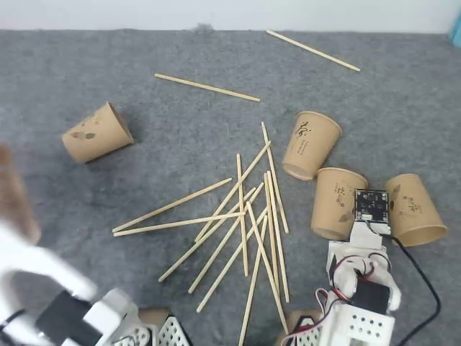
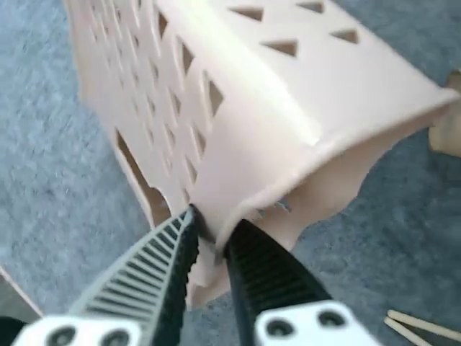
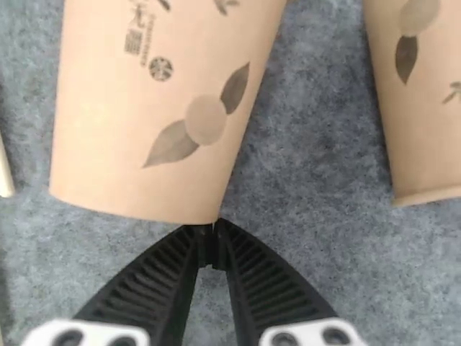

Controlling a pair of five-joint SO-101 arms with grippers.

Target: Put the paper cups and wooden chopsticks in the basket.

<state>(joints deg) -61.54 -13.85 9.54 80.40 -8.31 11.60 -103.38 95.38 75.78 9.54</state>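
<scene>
- Black ribbed fingers of the left gripper (image 2: 209,234) are clamped on the rim of the pale pink basket (image 2: 288,94). Its walls are pierced with triangular holes, and it is held above the near edge of the grey mat (image 1: 180,144).
- The right gripper (image 3: 213,241) has its fingers pressed together with nothing between them. The tips are just at the base of a paper cup (image 3: 162,108) lying on its side.
- That cup carries a printed leaf-and-dot motif, a small round seal and a few dark characters, cut off and not legible.
- A second cup (image 3: 421,94) lies just beside it towards the mat's right edge, with the same leaf print.
- A third cup (image 1: 311,144) lies just beyond the first, also on its side, with dark brush-style writing on its wall.
- A fourth cup (image 1: 96,133) lies well apart, near the left edge.
- Wooden chopsticks (image 1: 245,223) lie criss-crossed mid-mat.
- Two loose sticks (image 1: 207,87) (image 1: 312,50) lie near the far edge.
</scene>
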